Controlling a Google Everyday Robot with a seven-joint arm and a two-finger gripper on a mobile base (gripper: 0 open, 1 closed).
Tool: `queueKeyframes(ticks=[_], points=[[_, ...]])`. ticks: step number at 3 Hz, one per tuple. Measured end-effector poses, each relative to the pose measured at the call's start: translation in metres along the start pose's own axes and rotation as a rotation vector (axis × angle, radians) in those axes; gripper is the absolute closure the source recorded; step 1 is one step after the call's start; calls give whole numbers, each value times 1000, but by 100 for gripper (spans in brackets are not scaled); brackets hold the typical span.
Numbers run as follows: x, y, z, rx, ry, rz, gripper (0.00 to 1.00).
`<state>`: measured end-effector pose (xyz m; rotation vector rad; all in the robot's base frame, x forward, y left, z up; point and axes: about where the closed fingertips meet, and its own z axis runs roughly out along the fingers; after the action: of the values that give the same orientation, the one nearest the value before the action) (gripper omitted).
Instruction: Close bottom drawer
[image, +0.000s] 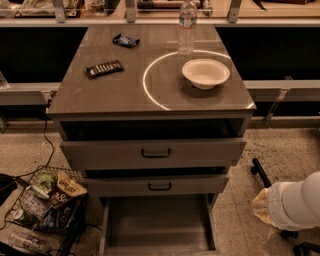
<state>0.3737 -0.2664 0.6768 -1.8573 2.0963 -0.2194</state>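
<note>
Grey tray of the bottom drawer (157, 222) stands pulled far out at the foot of the cabinet (70, 105), its inside bare and its front edge cut off by the lower border. Above it the middle drawer (190, 185) and the top drawer (200, 151) each sit a little way out of the cabinet. The pincer (260, 172) shows as pale cream fingers low to the right of the cabinet, apart from it, at the end of the white arm (297, 205); I cannot tell whether it is apart or together. On the cabinet's surface (100, 95) rest a white bowl (205, 73), a water bottle (187, 27), a dark bar (104, 68) and a small packet (125, 40). Left of the cabinet lies a wire basket (30, 192) of snack bags.
</note>
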Motion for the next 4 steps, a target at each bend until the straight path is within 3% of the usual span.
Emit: queueKeyframes(ticks=[1, 2, 4], points=[[0, 40, 69, -52, -20, 0, 100], [2, 85, 134, -109, -30, -3, 100], [2, 150, 213, -198, -65, 15, 100]])
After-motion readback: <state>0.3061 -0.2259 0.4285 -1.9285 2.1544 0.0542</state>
